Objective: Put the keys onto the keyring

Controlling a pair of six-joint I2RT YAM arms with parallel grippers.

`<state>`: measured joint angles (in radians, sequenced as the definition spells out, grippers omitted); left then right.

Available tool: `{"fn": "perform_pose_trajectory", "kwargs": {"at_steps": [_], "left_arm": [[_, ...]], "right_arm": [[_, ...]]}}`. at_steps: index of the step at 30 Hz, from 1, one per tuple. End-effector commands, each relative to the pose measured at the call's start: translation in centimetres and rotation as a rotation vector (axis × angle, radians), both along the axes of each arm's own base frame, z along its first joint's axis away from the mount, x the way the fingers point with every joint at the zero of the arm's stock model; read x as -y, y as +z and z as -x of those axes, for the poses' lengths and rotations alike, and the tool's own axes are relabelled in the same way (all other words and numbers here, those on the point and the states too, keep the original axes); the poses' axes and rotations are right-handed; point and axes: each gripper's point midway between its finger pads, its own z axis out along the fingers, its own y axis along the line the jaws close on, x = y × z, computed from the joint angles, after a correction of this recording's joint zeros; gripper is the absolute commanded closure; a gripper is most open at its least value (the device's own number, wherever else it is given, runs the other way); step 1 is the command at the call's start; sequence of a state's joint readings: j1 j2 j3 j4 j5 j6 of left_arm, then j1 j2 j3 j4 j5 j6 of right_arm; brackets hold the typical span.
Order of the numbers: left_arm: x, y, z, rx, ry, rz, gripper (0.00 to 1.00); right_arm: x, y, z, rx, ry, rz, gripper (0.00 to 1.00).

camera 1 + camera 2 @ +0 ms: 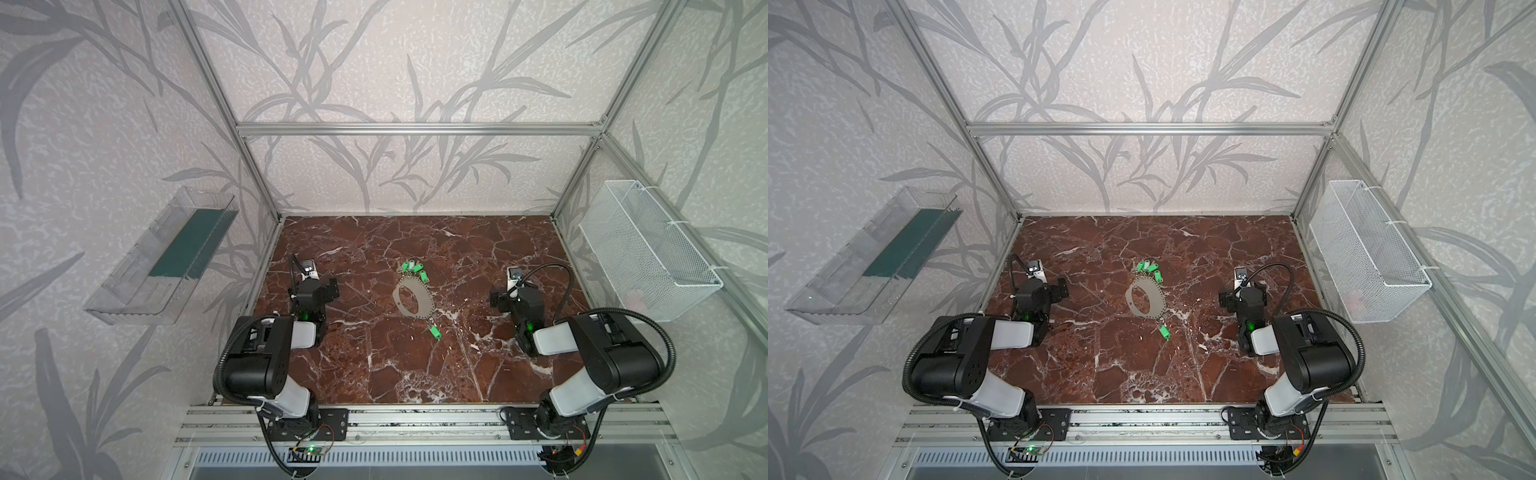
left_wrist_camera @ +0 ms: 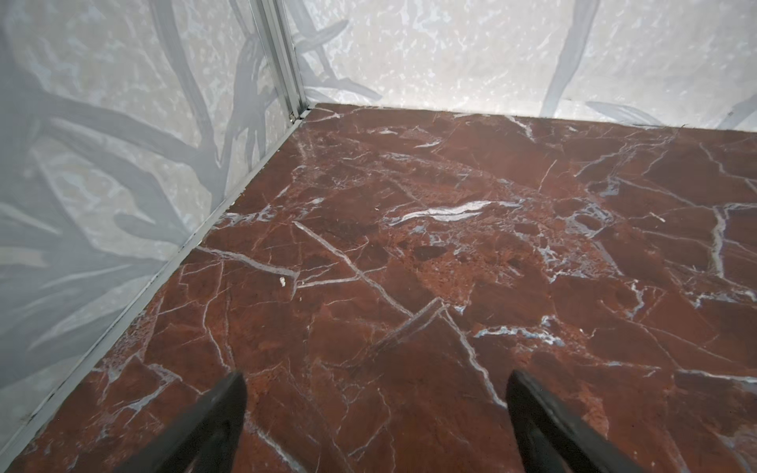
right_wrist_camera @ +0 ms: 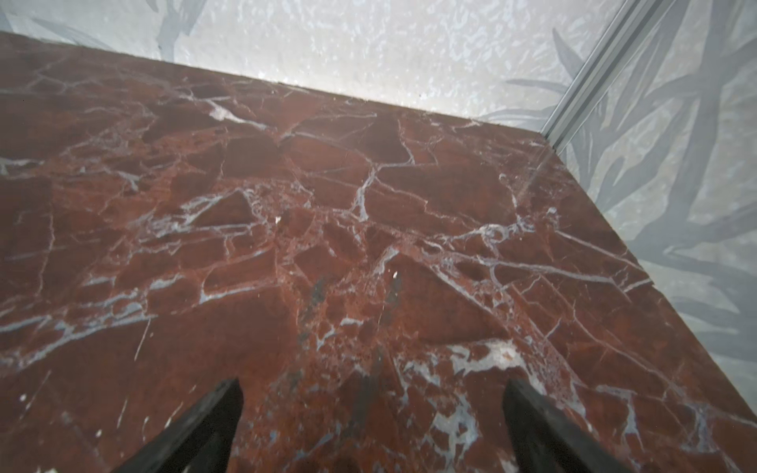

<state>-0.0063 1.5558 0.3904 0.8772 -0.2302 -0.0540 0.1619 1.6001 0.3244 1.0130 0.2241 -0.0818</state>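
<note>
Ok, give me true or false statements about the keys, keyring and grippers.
1. The left gripper and right gripper are both open and empty. True.
2. The left gripper holds the keyring. False: it lies flat on the table between the arms.
3. A single key lies at the keyring's near end, away from the key cluster at its far end. True.
4. The key cluster sits in the mesh basket. False: it lies on the table.

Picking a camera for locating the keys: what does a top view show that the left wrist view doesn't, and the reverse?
Only a top view: the keyring, the keys clustered by its far end, and a lone key by its near end. Only the left wrist view: the left tool close up, open and empty. Both: the marble table and the patterned wall.
</note>
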Motion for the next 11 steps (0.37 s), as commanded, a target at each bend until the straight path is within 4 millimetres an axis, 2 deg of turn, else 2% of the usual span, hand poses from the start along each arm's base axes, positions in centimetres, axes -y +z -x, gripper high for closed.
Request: {"fn": "perform_pose_trajectory", "kwargs": {"at_steps": [1,11], "left_arm": [[0.33,0.55,-0.18,0.034,-0.019,-0.001,0.01],[0.36,0.51,-0.18,0.033,-0.022,-0.001,0.01]], "right_arm": [[0.15,1.80,-0.93,0.063,-0.020,-0.004,0.01],[0.08,1.74,-1.00,0.057,-0.015,-0.010,0.01]]}}
